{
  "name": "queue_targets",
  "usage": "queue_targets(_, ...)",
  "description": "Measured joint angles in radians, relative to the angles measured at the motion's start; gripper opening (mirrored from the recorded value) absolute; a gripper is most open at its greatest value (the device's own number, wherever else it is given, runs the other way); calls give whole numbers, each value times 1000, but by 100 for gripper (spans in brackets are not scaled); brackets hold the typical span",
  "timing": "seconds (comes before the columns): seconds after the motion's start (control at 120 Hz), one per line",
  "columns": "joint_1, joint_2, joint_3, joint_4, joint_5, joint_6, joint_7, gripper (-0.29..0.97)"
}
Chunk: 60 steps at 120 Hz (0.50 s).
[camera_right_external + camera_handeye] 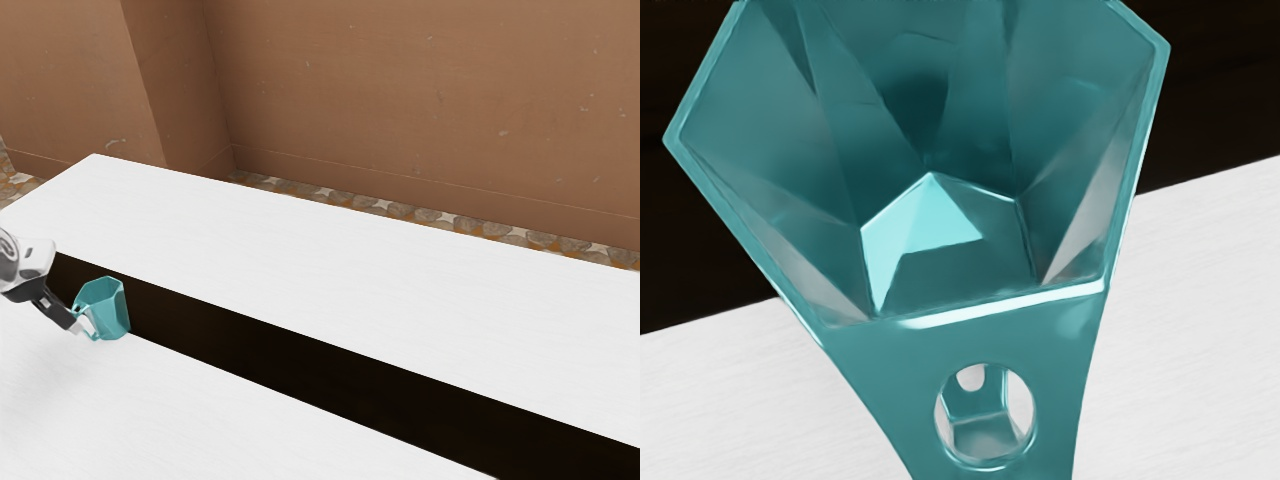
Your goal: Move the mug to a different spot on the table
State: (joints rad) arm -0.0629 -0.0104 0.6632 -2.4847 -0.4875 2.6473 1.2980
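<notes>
**Item 1, gripper** (pixel 68 316). At the exterior view's far left, low over the near table. We read it as closing in on the mug's handle (pixel 84 318), the black fingers meeting it from the arm's side.

**Item 2, mug** (pixel 106 305). Teal, faceted, upright and empty. It is just to the right of the gripper, at the near table's back edge, right beside the dark gap. We cannot tell whether its base rests on the surface or hangs just clear of it. From the wrist camera we look straight down into the mug (pixel 930 220), with the pierced handle (pixel 985 420) directly under the hand.

**Step in hand.** We judge the grasp not yet made and the carry not yet begun. The next move calls for closing on the handle, a modest lift, then travel over white surface to a spot well away from the edge. The handle grip would leave the body free to swing, so a slow carry seems wise.

**Item 3, near table** (pixel 150 420). White and matte.

**Item 4, dark gap** (pixel 330 370). A black trough running diagonally between the two white surfaces. We see it as the hazard to avoid.

**Item 5, far table** (pixel 350 260). White and broad.

**Item 6, room.** A pebbled floor (pixel 480 225) runs behind the far table, below a plain brown wall (pixel 420 90).
</notes>
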Motion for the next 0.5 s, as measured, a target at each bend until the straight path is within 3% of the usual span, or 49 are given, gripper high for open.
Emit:
queue_targets(0.292,2,37,-12,21,-155,-4,52,66)
queue_targets(0.5,-13,46,-26,33,-179,-7,73,31)
